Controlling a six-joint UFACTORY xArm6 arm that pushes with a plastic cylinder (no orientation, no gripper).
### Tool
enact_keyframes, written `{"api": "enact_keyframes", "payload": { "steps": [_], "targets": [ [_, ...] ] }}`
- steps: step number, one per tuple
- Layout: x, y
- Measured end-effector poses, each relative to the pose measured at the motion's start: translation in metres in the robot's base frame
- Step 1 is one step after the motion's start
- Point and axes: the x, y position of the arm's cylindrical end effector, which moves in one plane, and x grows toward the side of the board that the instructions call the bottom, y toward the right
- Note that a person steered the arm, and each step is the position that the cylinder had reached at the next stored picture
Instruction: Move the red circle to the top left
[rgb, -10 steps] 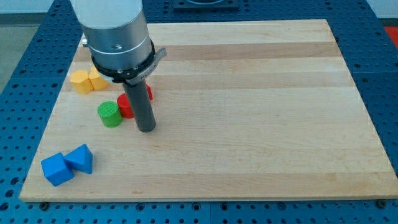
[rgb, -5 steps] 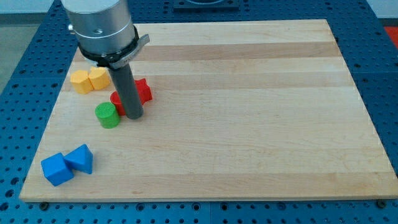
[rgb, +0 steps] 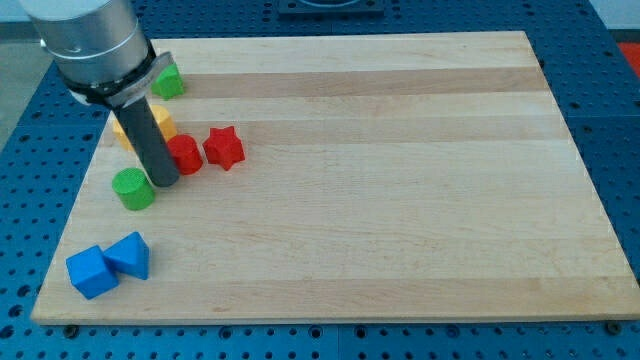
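Note:
The red circle (rgb: 185, 154) lies on the wooden board (rgb: 400, 180) left of centre, touching the right side of my rod. My tip (rgb: 165, 182) rests on the board just left of and below the red circle, between it and the green cylinder (rgb: 133, 189). A red star (rgb: 224, 148) sits close to the right of the red circle. The rod hides part of the red circle's left edge.
Two yellow blocks (rgb: 158, 122) sit behind the rod, partly hidden. A green block (rgb: 168, 81) lies near the board's top left corner. Two blue blocks (rgb: 108, 264) sit at the bottom left. The board's left edge is close by.
My tip has moved left and slightly up. The green cylinder has been pushed left and down. The red circle now shows to the right of the rod, and the green block at top left is uncovered.

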Motion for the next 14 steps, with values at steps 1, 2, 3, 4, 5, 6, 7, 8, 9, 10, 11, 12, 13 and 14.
{"api": "enact_keyframes", "payload": {
  "steps": [1, 2, 3, 4, 5, 6, 7, 8, 9, 10, 11, 12, 13, 14],
  "targets": [
    [-0.023, 0.033],
    [-0.064, 0.039],
    [-0.113, 0.046],
    [-0.134, 0.069],
    [-0.161, 0.086],
    [-0.16, 0.066],
    [-0.143, 0.08],
    [-0.142, 0.04],
    [-0.166, 0.028],
    [-0.203, 0.028],
    [-0.227, 0.002],
    [-0.224, 0.01],
    [-0.204, 0.014],
    [-0.204, -0.011]
  ]
}}
